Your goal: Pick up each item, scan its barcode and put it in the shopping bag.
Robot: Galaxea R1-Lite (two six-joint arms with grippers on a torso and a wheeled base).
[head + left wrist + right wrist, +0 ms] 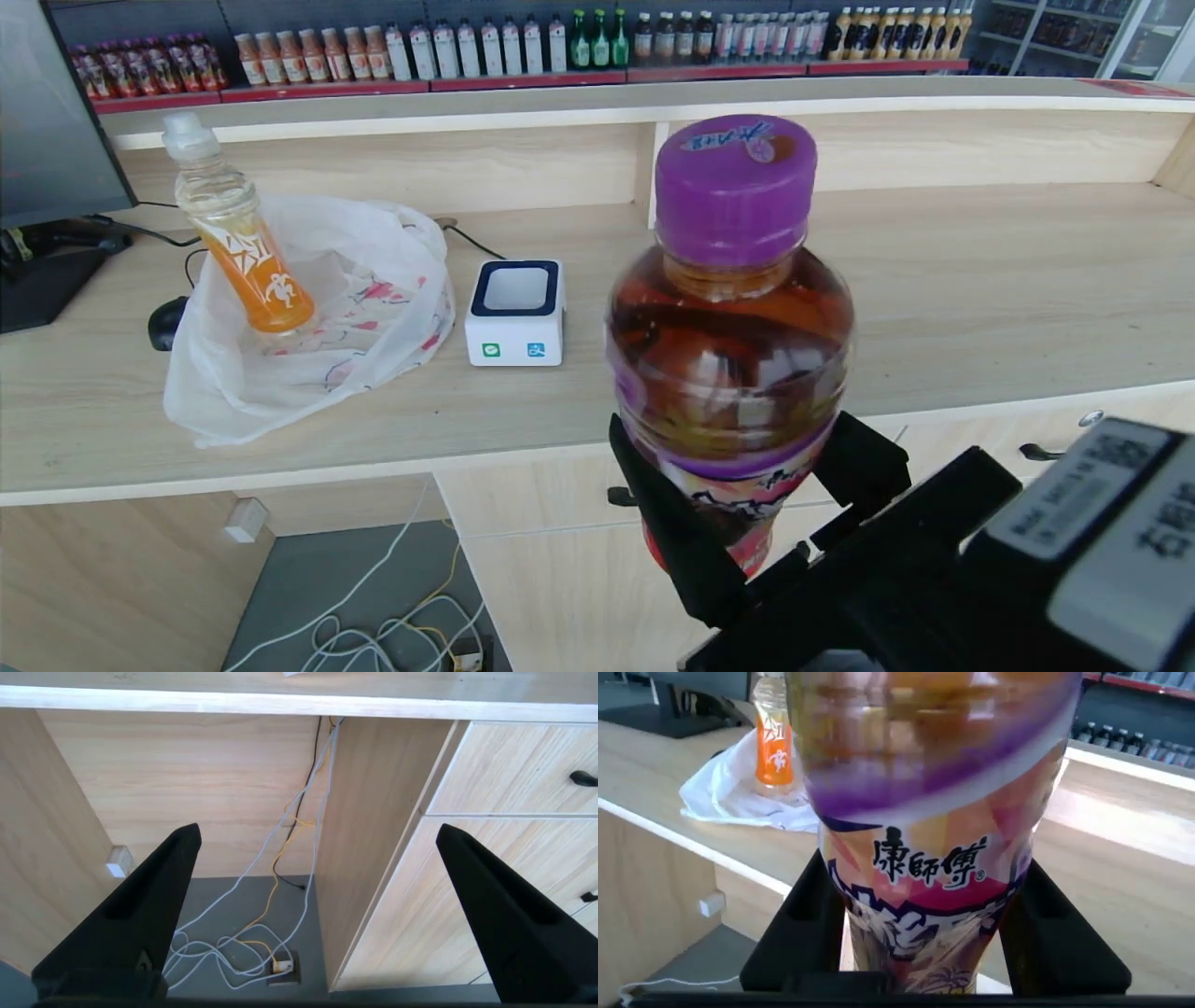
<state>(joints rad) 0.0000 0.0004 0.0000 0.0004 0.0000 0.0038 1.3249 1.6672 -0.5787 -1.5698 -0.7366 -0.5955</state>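
Pinched low on the label, between both fingers of the right gripper point(747, 485), upright with purple cap point(735, 182) on top: tea bottle point(728, 355), lifted clear of the worktop point(980, 299) and rising well above the fingers. Looks nearly full, so probably fairly heavy and top-weighted in so low a hold. Feels stiff enough at the banded waist, by the look of it, but smooth and round, so liable to turn or slide in a loose pinch; thin plastic higher up likely to dent. Best gripped at the label band, squarely across the narrow waist, as seen from the right wrist point(938, 812). Cannot tell where the barcode sits; none to be seen on the face turned to that wrist. Ahead of the right gripper and to its left, on the worktop: scanner point(515, 313), window up. Farther left again, just beside the scanner: bag point(233, 392), slumped open, with orange bottle point(247, 252) leaning in it. Hanging low under the worktop edge, spread wide with nothing between the fingers: left gripper point(318, 840), facing a recess with loose cables point(271, 915).
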